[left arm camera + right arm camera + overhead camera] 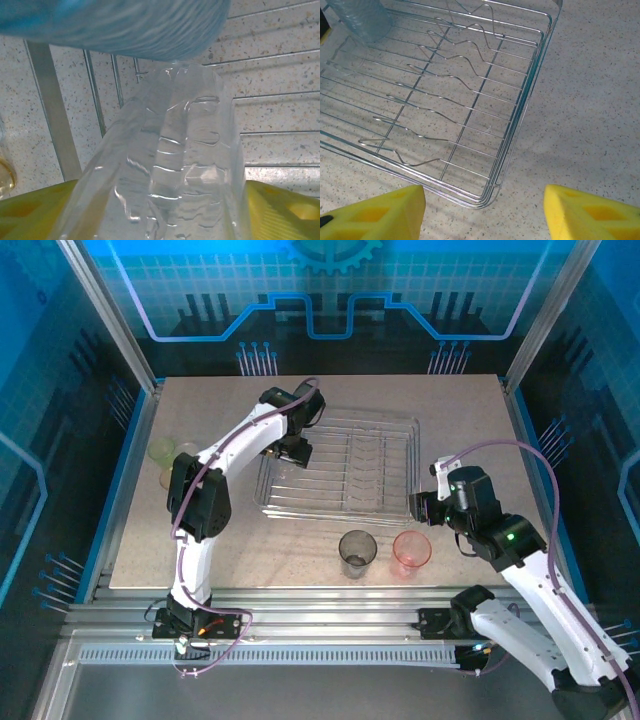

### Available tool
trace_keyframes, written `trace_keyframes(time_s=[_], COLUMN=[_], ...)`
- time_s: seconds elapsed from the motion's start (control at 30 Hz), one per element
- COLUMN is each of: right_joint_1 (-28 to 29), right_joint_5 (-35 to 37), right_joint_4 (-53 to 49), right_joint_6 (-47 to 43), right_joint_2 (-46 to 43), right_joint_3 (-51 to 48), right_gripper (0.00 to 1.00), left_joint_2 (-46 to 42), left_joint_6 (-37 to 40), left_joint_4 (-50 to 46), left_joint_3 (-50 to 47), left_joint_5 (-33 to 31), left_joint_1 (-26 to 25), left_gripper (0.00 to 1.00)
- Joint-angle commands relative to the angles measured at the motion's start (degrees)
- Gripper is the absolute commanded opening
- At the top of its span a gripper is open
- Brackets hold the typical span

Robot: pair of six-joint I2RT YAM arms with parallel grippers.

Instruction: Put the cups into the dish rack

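Left tool (162, 192): the wrist view puts the clear cup (175, 165) between its yellow fingers (35, 210), over the dish rack (102, 95) wires. We can't tell if it's clamped or just bracketed. There's a blurred blue shape (125, 25) just above that we can't identify.

Top view gives us the rest: smoky grey cup (357, 552) and pink cup (411, 553) upright on the surface (250, 560) in front of the dish rack, yellow-green cups (162, 450) off to its left.

Right tool (485, 215): fingers apart, empty, by the dish rack's corner. Its view shows a pale ribbed cup (360, 20) inside the dish rack.

Grey cup (357, 552), pink cup (411, 553) upright, wire rack (345, 472)
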Motion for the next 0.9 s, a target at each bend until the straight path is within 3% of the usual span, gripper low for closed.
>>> trace_keyframes(time_s=[0.0, 0.1, 0.23, 0.47, 0.87], right_joint_1=[-0.89, -1.03, -1.54, -3.35, -2.21], right_joint_5=[-0.98, -1.43, -2.43, -8.01, -22.27], right_joint_4=[0.27, -0.1, -1.72, -3.82, -10.12], right_joint_6=[-0.7, -0.71, 0.15, 0.6, 2.09], right_joint_2=[-0.83, -0.78, -0.14, 1.51, 5.91], right_joint_3=[-0.37, -0.16, 0.89, 3.3, 9.69], right_gripper=[0.65, 0.65, 0.67, 0.68, 0.69], left_joint_2=[0.6, -0.5, -2.48, -7.09, -30.78], left_joint_6=[-0.08, -0.36, -0.45, -1.36, -4.23], left_joint_4=[0.32, 1.17, 2.6, 4.79, 26.63], left_joint_3=[0.84, 0.2, -0.64, -2.5, -26.63], left_joint_5=[-3.39, -3.87, -4.91, -7.5, -1.67], left_joint_1=[1.12, 1.12, 1.12, 1.14, 1.12], left_gripper=[0.86, 0.95, 0.99, 0.99, 0.99])
